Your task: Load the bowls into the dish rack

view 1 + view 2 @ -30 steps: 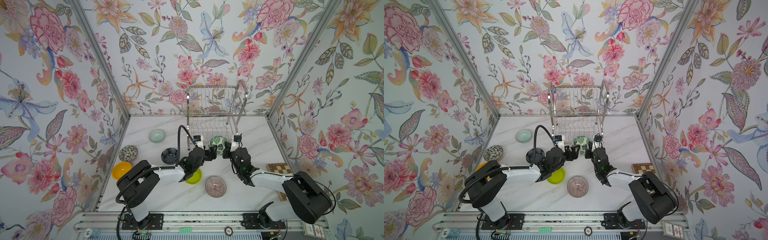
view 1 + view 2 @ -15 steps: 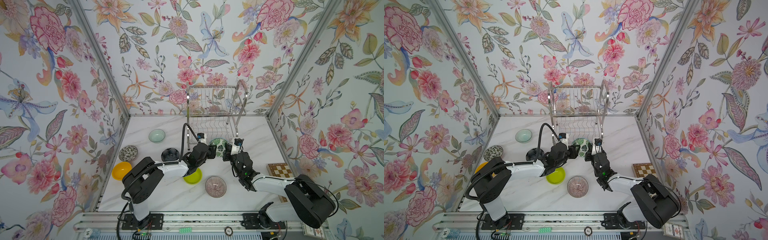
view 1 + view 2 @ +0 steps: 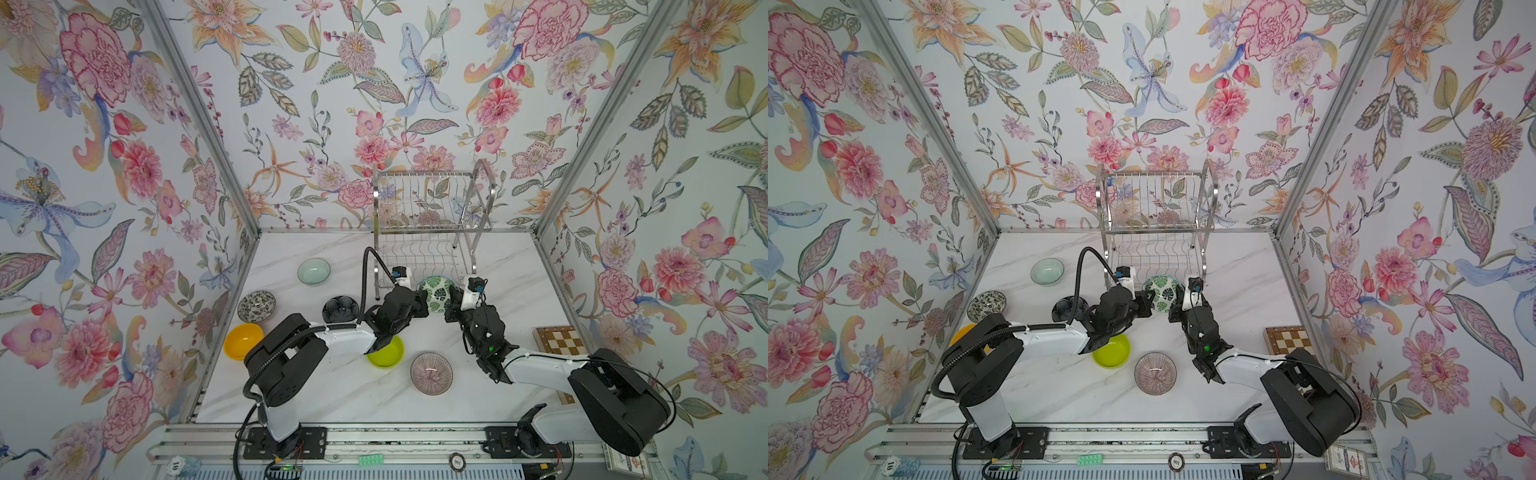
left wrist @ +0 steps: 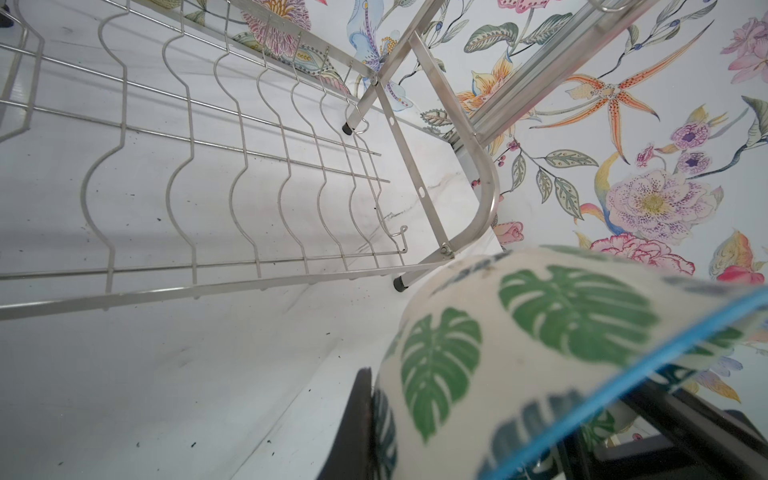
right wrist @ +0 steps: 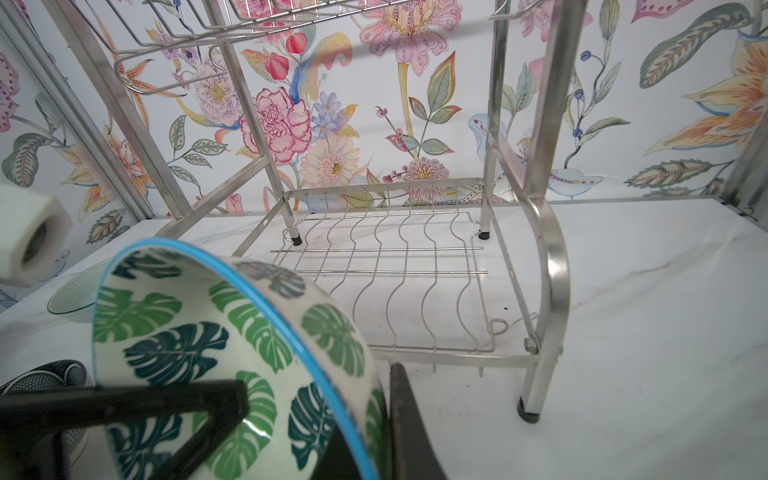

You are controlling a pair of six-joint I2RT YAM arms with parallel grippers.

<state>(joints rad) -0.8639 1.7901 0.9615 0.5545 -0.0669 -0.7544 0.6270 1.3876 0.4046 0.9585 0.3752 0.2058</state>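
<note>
I'm looking into a lab test booth. Its floral wall panels (image 3: 415, 83) join aluminium posts (image 3: 203, 124) around a marble-look tabletop (image 3: 332, 395).

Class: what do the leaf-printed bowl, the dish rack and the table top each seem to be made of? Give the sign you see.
Leaf-printed bowl: likely glazed ceramic; glossy highlight, printed leaves, blue rim.
Dish rack: polished metal, probably stainless steel; bright reflections on tubes and thin wires.
Table top: white marble look with grey veins; stone or laminate, cannot tell.
</note>
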